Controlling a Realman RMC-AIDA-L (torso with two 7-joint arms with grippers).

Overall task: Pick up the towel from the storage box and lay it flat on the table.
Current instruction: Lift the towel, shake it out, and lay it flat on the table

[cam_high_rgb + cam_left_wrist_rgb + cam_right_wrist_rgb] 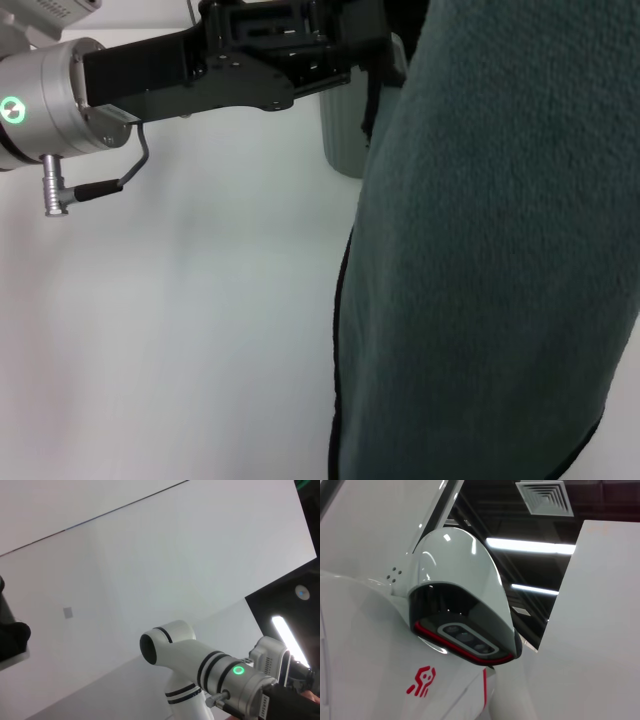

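The towel [490, 260], dark grey-green fleece with black edging, hangs upright close to the head camera and fills the right half of that view. My left arm reaches across the top of the view. My left gripper [383, 62] is at the towel's upper left edge and is still part open. The storage box [343, 132], pale grey-green, shows partly behind the towel on the white table [180, 330]. My right arm's wrist [240, 680] shows in the left wrist view, and the black base of my right gripper [295, 706] is at that view's edge.
The hanging towel hides the right side of the table and most of the box. The right wrist view shows the robot's own head [460, 610] and body, a white panel and the room's ceiling.
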